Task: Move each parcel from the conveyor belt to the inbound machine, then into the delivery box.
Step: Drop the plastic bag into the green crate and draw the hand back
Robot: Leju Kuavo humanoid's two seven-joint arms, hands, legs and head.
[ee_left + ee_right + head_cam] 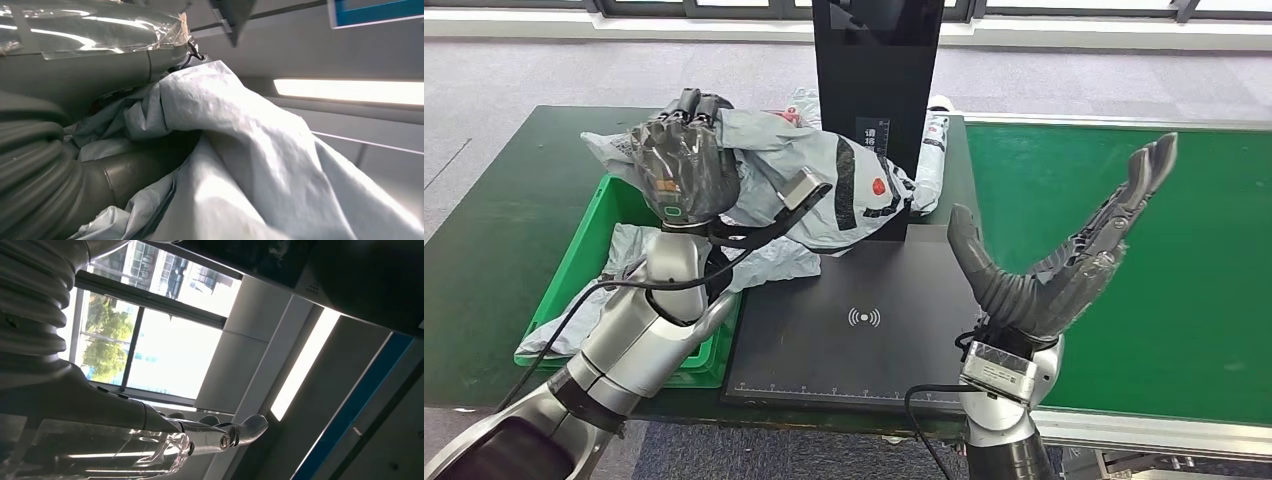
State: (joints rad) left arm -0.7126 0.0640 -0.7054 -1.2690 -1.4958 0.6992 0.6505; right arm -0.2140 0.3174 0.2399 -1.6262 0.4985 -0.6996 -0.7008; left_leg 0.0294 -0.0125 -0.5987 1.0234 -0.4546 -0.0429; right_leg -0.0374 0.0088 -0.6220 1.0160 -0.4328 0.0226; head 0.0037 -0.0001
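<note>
My left hand (pixel 686 165) grips the grey parcel (pixel 844 185) above the green delivery box (pixel 589 245). My right hand (pixel 1064 260) is spread wide, empty, over the conveyor belt (pixel 1184 250).

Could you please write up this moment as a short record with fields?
left robot hand: grips a grey parcel, lifted between scanner plate and crate
right robot hand: open, palm up, holds nothing
scanner plate: black, bare
green crate: holds another grey parcel
conveyor belt: green, on the robot's right
</note>
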